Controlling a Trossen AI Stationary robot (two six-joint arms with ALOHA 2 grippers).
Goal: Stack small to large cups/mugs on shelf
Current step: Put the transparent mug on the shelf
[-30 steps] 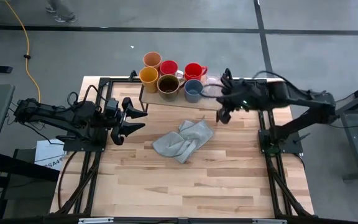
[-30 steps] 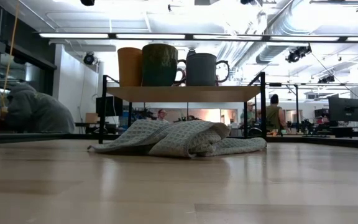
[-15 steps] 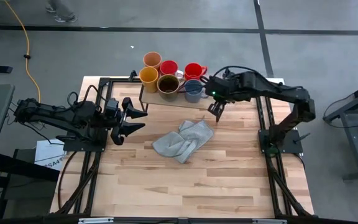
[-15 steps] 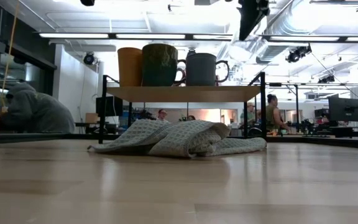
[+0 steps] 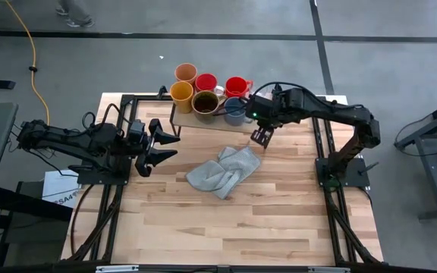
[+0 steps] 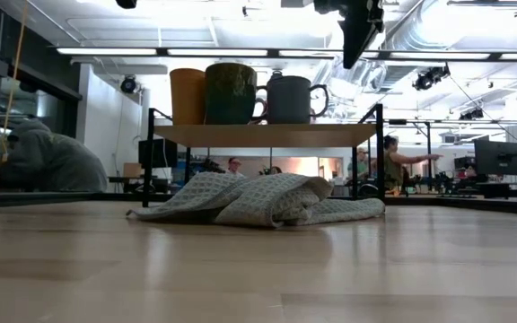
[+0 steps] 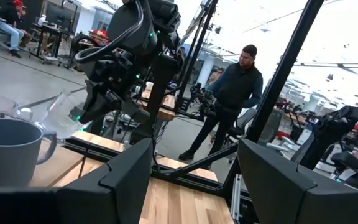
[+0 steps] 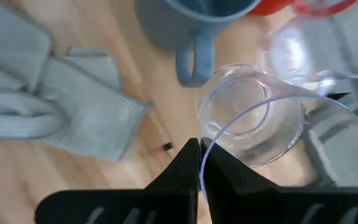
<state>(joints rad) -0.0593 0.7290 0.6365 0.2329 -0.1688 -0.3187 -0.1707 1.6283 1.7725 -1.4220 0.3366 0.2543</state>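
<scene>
Six coloured mugs sit on the low light-wood shelf (image 5: 211,121) already – the right pincer (image 8: 201,163) (closed on the clear glass cup's (image 8: 272,124) rim) brings another; left pincer (image 5: 161,144) idles wide.

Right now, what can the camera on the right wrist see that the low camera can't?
Only the right wrist view shows the right gripper shut on a clear glass cup's rim. Only the low view shows the yellow mug and brown mug on the shelf. Both show the grey-blue mug and grey cloth.
</scene>
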